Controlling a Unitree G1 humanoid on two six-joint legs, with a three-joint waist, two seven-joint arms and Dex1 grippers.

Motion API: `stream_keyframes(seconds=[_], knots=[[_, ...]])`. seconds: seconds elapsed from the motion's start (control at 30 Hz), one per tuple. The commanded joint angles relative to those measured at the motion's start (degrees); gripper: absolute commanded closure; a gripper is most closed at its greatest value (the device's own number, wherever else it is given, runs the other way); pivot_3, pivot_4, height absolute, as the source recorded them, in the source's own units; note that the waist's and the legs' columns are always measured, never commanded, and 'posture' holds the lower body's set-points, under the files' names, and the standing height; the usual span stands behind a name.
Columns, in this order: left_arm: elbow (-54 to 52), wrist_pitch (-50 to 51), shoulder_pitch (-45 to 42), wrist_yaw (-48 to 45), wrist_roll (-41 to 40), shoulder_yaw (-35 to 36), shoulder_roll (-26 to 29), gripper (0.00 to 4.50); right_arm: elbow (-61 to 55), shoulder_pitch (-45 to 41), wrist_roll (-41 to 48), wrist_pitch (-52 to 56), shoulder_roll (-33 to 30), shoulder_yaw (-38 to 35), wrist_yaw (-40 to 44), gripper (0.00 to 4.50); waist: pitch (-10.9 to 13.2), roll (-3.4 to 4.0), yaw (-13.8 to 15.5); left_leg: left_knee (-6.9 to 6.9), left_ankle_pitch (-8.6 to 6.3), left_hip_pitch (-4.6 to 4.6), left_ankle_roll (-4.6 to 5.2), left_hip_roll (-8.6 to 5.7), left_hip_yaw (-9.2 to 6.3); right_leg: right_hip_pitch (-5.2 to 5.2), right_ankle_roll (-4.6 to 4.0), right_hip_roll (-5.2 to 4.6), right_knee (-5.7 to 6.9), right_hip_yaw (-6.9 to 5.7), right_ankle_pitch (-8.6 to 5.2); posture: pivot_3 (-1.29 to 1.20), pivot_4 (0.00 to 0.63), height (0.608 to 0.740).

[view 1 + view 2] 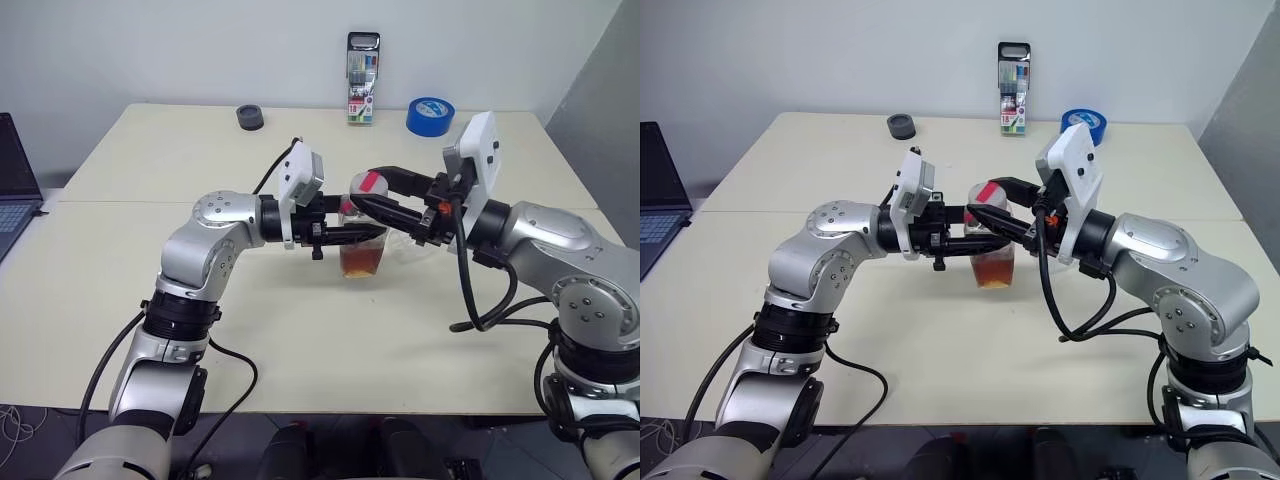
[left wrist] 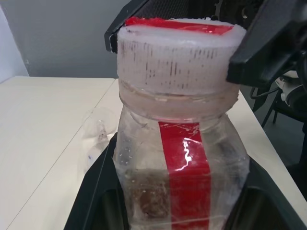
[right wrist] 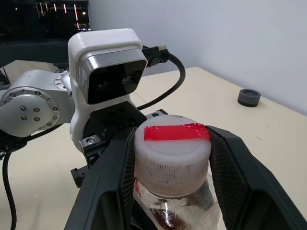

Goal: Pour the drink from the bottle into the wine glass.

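Note:
The bottle (image 1: 362, 245) stands upright near the middle of the table, clear with a red label strip (image 2: 184, 167), and the amber drink (image 1: 362, 262) fills its lower part. My left gripper (image 1: 372, 236) reaches in level from the left and is shut on the bottle's body. My right gripper (image 3: 172, 158) comes from the right at cap height. Its two black fingers (image 3: 112, 177) press both sides of the white, red-topped cap (image 3: 171, 153). The wine glass shows faintly as a clear shape (image 2: 98, 136) on the table beyond the bottle.
A tall marker pack (image 1: 363, 78) stands at the table's far edge, with a blue tape roll (image 1: 430, 116) to its right and a small dark round object (image 1: 250, 117) to its left. A laptop (image 1: 15, 190) sits off the left side.

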Motion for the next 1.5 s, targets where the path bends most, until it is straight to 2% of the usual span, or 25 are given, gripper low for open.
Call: stream_keyframes(seconds=[0.03,0.1,0.23,0.33,0.47,0.57,0.7,0.73,0.93,1.13,1.3,1.5], knots=[[-2.0,-1.0,-1.0,-0.2,-0.9,0.9,0.2,2.68,0.2,-1.6,-0.1,-1.8,-1.0,-1.1,0.9,2.65,0.0,0.00,0.0,0.00,0.00,0.00,0.00,0.00,0.00,0.00,0.00,0.00,0.00,0.00,0.00,0.00,0.150,0.740],[-2.3,-0.9,-0.9,-0.2,-1.0,1.0,0.3,2.68,0.7,-1.7,0.0,-2.3,-1.2,-1.0,2.0,2.65,0.0,0.00,0.0,0.00,0.00,0.00,0.00,0.00,0.00,0.00,0.00,0.00,0.00,0.00,0.00,0.00,0.150,0.740],[-1.9,-1.1,-1.1,-1.2,-1.3,0.8,0.3,2.68,6.5,-3.6,0.0,-6.7,-4.0,1.1,13.9,2.65,0.0,0.01,0.0,0.00,0.00,0.01,0.01,-0.02,0.02,0.00,0.00,0.00,-0.01,0.00,0.00,0.00,0.150,0.740],[-1.3,-1.7,-1.5,-2.9,-1.2,0.3,0.6,2.68,21.2,-10.4,-6.7,-16.1,-7.3,7.8,30.3,2.65,0.0,0.03,-0.1,0.00,-0.01,0.02,0.02,-0.02,0.04,0.01,0.00,0.01,-0.02,0.01,0.00,0.00,0.150,0.740],[-1.2,-1.5,-2.1,-2.8,-1.3,0.4,0.3,2.68,33.8,-16.8,-11.8,-22.7,-7.0,10.2,37.2,2.65,0.0,0.03,-0.4,-0.04,-0.02,0.10,0.03,0.02,0.04,0.02,0.00,0.07,0.02,0.01,0.00,0.00,0.150,0.740],[-1.6,-1.5,-1.8,-2.5,-1.3,0.6,0.1,2.68,35.5,-16.9,-12.0,-23.1,-8.1,9.4,39.5,1.60,0.0,0.03,0.0,-0.04,0.00,0.02,0.00,0.03,0.03,0.01,0.00,0.04,-0.05,-0.01,0.00,0.00,0.150,0.740],[-1.9,-1.4,-1.4,-1.5,-1.2,1.1,0.2,2.68,28.7,-13.0,-8.7,-17.5,-10.7,5.2,36.5,0.18,0.0,0.01,0.6,0.04,0.10,-0.11,-0.17,0.00,0.02,0.01,0.00,-0.06,-0.22,-0.06,0.01,0.00,0.150,0.740],[-1.9,-1.4,-1.3,-1.4,-1.3,1.3,0.4,2.68,26.1,-11.8,-7.3,-15.4,-11.2,3.9,34.9,0.03,0.0,0.01,0.7,0.04,0.10,-0.13,-0.17,0.00,0.02,0.01,0.00,-0.07,-0.24,-0.06,0.01,0.00,0.150,0.740],[-1.9,-1.3,-0.9,-1.0,-1.2,1.5,0.4,2.68,9.8,-4.4,0.4,-4.7,-9.3,-2.5,21.5,0.03,0.0,0.02,0.3,-0.01,0.09,-0.10,-0.16,0.01,-0.01,-0.02,0.00,-0.05,-0.13,-0.04,0.00,0.00,0.150,0.740],[-0.5,-1.8,-2.1,-1.2,-0.8,0.9,-0.5,2.68,3.3,-2.5,1.1,-2.3,-0.3,-2.7,6.4,0.03,0.0,0.02,0.0,0.01,0.00,0.01,0.00,0.01,0.00,-0.01,0.00,-0.01,0.06,0.01,0.01,0.00,0.150,0.740],[0.1,-2.2,-2.8,-1.4,-0.4,0.6,-1.0,2.68,5.2,-2.4,-3.0,-5.5,1.7,-0.7,3.4,0.03,0.0,0.03,0.1,0.02,0.09,-0.01,-0.15,-0.01,0.01,-0.01,0.00,-0.01,0.01,0.01,0.01,0.00,0.150,0.740],[-0.4,-2.0,-2.6,-1.5,-0.6,0.7,-0.6,2.68,5.7,-1.3,-4.1,-6.8,0.4,-1.2,4.1,0.03,0.0,0.03,0.0,0.00,0.08,-0.01,-0.15,-0.01,0.02,-0.01,0.00,-0.01,0.00,0.01,0.01,0.00,0.150,0.740]])
